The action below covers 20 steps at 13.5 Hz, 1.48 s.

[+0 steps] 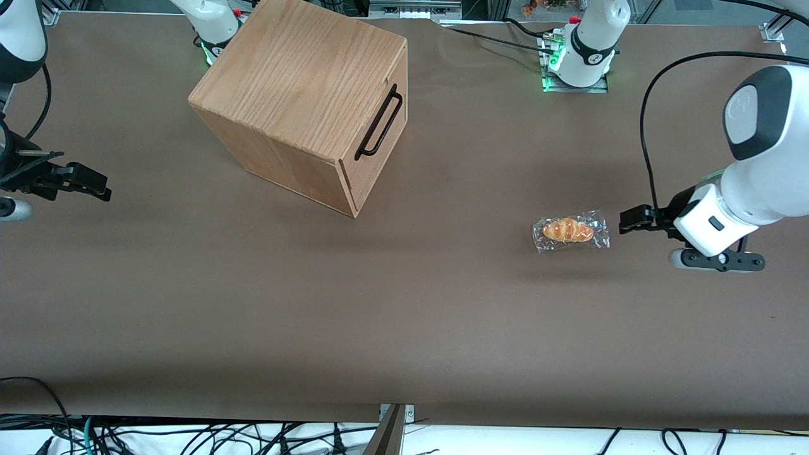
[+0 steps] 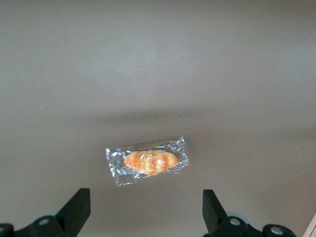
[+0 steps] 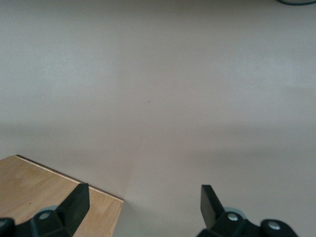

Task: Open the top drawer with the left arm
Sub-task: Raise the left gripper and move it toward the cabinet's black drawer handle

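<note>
My gripper (image 1: 632, 221) hangs wide open and empty at the frame's right edge, beside a wrapped bread roll (image 1: 569, 230). The top drawer (image 1: 379, 136), upper left, looks shut. I'd grab the stiff black handle (image 1: 379, 123) mid-bar; I expect light, smooth sliding.

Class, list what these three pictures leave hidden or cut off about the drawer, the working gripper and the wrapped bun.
- Top drawer: front view shows its front at an angle; inside hidden by the wooden box.
- Gripper: open; fingers partly hidden by the arm in front view.
- Bun: wrapper glare hides any label.
</note>
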Available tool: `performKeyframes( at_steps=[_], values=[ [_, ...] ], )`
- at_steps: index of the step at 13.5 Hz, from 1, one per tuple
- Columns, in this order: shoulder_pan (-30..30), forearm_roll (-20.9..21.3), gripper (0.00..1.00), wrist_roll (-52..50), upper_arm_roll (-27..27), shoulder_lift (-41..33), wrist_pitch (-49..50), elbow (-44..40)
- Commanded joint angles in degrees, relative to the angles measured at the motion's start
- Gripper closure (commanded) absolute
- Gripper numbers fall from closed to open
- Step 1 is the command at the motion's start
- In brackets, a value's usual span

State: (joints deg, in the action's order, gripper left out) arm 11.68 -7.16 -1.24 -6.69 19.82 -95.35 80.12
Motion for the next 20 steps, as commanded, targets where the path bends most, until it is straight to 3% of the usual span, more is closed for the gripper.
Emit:
performKeyframes(
  at_steps=[1, 8, 12, 15, 20],
  values=[
    [2.8, -0.1, 0.00, -1.7, -0.2, -0.7, 0.9, -1.0],
    [3.5, -0.4, 0.00, -3.0, 9.7, -0.7, 2.5, -1.0],
    [3.5, -0.3, 0.00, -17.0, 16.4, -0.6, 2.4, -0.9],
    [4.0, -0.3, 0.00, -19.4, 21.4, 0.2, 2.1, -0.7],
    [8.3, -2.8, 0.00, -19.5, 22.7, 2.5, -2.3, -0.5]
  ],
)
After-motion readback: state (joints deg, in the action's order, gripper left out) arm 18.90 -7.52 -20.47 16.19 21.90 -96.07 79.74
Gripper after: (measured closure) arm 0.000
